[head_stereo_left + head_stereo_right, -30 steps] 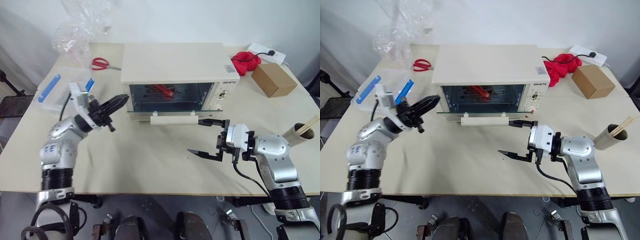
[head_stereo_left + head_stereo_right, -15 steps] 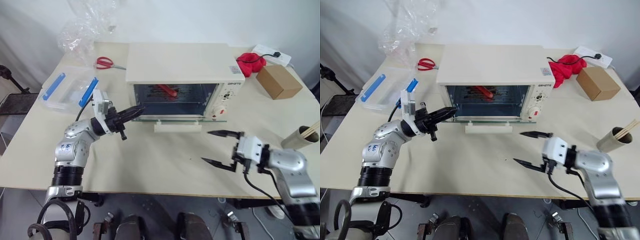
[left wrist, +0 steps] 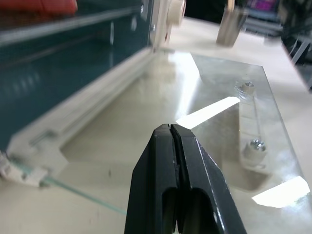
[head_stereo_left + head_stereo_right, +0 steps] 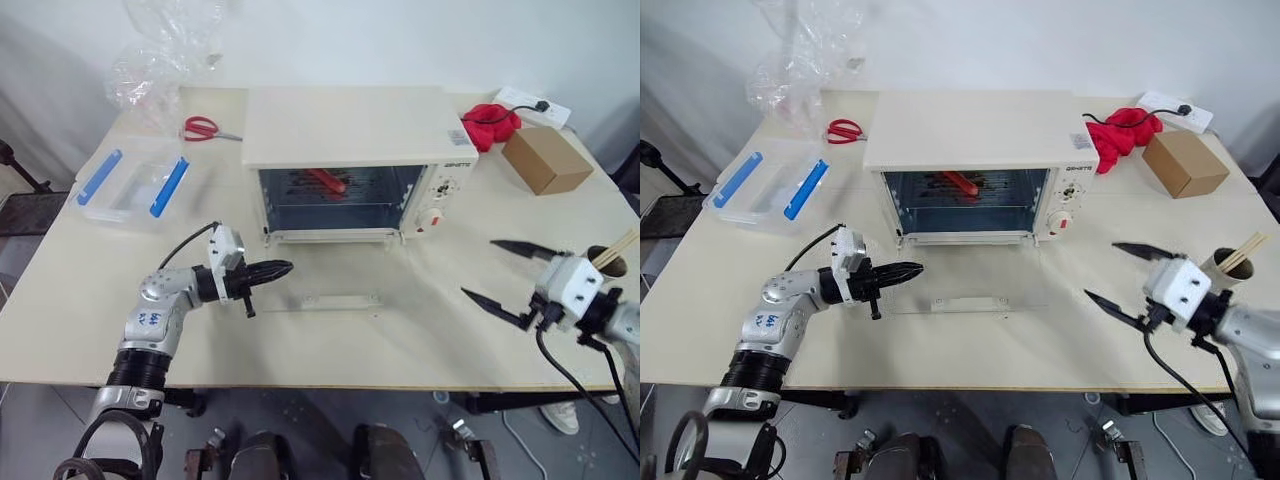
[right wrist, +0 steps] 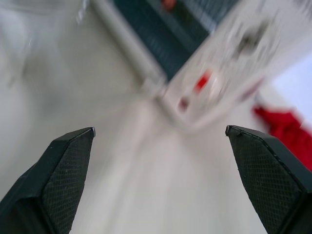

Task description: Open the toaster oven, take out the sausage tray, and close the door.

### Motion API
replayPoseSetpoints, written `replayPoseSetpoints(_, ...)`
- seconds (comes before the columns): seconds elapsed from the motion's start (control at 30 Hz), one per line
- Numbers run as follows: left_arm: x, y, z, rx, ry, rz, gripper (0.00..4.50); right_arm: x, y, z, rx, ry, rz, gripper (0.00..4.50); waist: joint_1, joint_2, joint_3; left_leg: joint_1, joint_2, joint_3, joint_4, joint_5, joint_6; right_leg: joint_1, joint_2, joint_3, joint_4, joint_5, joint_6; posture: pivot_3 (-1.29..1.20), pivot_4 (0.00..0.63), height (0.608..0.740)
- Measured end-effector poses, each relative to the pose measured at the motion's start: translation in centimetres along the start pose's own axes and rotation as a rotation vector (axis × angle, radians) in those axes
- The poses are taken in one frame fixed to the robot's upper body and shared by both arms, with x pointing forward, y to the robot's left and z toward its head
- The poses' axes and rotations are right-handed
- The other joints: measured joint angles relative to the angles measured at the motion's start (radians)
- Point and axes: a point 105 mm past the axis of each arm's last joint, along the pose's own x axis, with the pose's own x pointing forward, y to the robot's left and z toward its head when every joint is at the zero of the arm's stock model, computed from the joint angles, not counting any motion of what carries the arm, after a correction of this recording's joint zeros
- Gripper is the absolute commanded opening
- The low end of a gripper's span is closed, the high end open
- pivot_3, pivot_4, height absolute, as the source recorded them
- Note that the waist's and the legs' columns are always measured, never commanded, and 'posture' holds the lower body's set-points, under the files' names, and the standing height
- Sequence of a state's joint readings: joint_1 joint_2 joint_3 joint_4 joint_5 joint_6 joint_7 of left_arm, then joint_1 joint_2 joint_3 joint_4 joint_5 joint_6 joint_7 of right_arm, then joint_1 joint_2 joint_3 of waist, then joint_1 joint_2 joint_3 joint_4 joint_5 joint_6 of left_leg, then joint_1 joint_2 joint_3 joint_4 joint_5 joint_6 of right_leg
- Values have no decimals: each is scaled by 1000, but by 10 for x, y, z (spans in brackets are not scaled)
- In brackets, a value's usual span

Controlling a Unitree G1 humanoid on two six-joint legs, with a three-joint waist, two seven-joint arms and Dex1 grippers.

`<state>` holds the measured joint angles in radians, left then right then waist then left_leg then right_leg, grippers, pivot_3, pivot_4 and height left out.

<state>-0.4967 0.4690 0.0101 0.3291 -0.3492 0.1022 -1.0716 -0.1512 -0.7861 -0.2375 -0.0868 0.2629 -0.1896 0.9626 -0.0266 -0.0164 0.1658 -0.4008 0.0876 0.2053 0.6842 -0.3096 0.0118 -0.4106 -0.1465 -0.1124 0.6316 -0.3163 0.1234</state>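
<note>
Lying flat on the table point(image 4: 60, 290) now: the door point(image 4: 330, 285), glass panel fully down in front of the toaster oven point(image 4: 350, 165), bar handle point(image 4: 340, 300) at its near edge, lower centre of frame. A sec ago door only part open, handle close under the oven front; half a sec ago lower but not yet flat. So open step looks done; cavity exposed.

Sausage tray point(image 4: 325, 190) inside cavity, centre of frame, on the rack, red sausage point(image 4: 328, 180) toward the back. Not yet touched; take-out step is next, by my reading.

Left gripper point(image 4: 265, 270) at left edge of the lowered glass, lower left of centre, pointing right, level. Jaws pressed tight together, nothing between them. In left wrist view the closed tips hang just over the glass; contact w/ glass can't be told. Has dropped along w/ the door since a sec ago, so prob. pushed it down.

Right gripper point(image 4: 505, 275) lower right of frame, well apart from door & oven, fingers spread wide, empty. Was by the handle's right end a sec ago; has swung off to the right since.

Outward: clear plastic box point(image 4: 130, 190) w/ blue clips at left, scissors point(image 4: 205, 127) upper left, red cloth point(image 4: 490, 122) & cardboard box point(image 4: 545, 160) upper right.
</note>
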Motion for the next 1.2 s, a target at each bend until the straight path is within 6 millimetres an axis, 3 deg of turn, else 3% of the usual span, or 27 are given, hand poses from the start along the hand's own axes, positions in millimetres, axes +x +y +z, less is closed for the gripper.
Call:
replayPoseSetpoints(0.17, -3, 0, -1, 28, -9, 23, 21, 61, 21, 23, -93, -2, 72, 4500, -2, 0, 0, 0, 0, 1, 0, 0, 0, -2, -1, 0, 4, 0, 0, 0, 150, 740)
replayPoseSetpoints(0.3, -3, -2, -2, 16, -29, 41, 21, 90, 24, 35, -146, -13, 43, 4500, 3, 0, 0, -2, 0, 1, 1, 0, 0, -2, -1, -1, 4, 0, 0, 0, 150, 740)
replayPoseSetpoints(0.4, -8, -3, -2, -9, -39, 59, 503, 115, 15, 46, -265, -37, -37, 4500, -4, 0, 0, -2, 0, 1, 1, 0, 0, -2, -1, 0, 4, 0, 0, 0, 150, 740)
replayPoseSetpoints(0.53, -20, -17, 1, -45, -102, 73, 1635, 162, 4, 53, -467, -5, -148, 4500, -29, 0, 0, -2, 1, 2, 0, 2, -3, -6, -1, 0, 11, -1, -2, 0, 150, 740)
replayPoseSetpoints(0.67, -43, -14, 10, -39, -121, 145, 2848, 180, -2, 40, -584, 93, -188, 4500, -27, 0, 0, -2, 1, 2, -1, 2, -3, -7, -1, -2, 13, -1, -2, 0, 150, 740)
replayPoseSetpoints(0.83, -70, -13, 10, -47, -145, 261, 4326, 199, -1, 30, -600, 145, -207, 4500, -35, 0, 0, -2, 1, 1, -1, 2, -4, -7, -1, -1, 12, -2, -2, 0, 150, 740)
replayPoseSetpoints(0.87, -73, -13, 9, -50, -146, 279, 4420, 202, 0, 31, -609, 147, -205, 4500, -36, 0, 0, -2, 1, 2, -1, 2, -4, -7, -1, -1, 12, -2, -2, 0, 150, 740)
replayPoseSetpoints(1.2, -86, -13, 5, -42, -148, 336, 4500, 209, -3, 23, -657, 183, -226, 1445, -37, 0, 0, -3, 1, 8, -2, 3, -4, -7, -1, -1, 12, -2, -3, 0, 150, 740)
